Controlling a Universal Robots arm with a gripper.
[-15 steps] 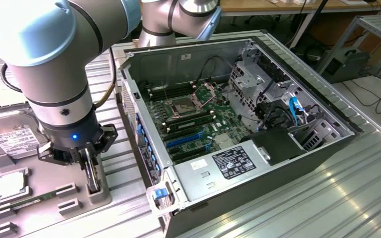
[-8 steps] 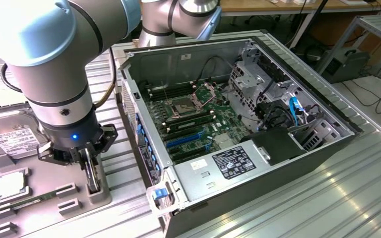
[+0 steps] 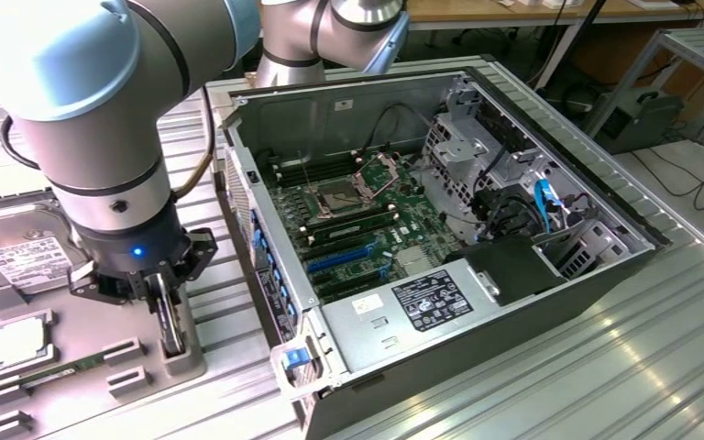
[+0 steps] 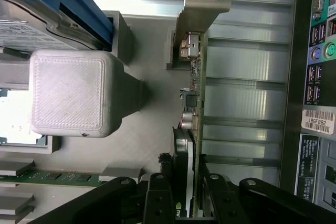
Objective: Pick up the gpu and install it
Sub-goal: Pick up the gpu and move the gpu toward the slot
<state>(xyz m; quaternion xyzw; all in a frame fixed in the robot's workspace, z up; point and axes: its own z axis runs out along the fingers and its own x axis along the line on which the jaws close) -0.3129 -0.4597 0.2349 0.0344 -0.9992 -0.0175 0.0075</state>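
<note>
The gpu (image 3: 173,328) is a thin dark card standing on edge in a grey holder tray (image 3: 95,339) at the exterior view's left. My gripper (image 3: 164,302) reaches straight down onto it. In the wrist view I see the gpu (image 4: 197,93) edge-on, with its silvery bracket (image 4: 202,3) at the far end. The gripper (image 4: 185,182) has its black fingers (image 4: 157,198) pressed against both faces of the card, shut on it. Whether the card has left its slot I cannot tell.
The open computer case (image 3: 572,174) lies to the exterior view's right of the tray, its motherboard (image 3: 352,215) and blue slots (image 3: 346,259) exposed. On the tray lie a hard drive (image 3: 22,257), a processor chip (image 3: 16,341) and a green memory stick (image 3: 47,374). A grey holder block (image 4: 71,93) stands close beside the card.
</note>
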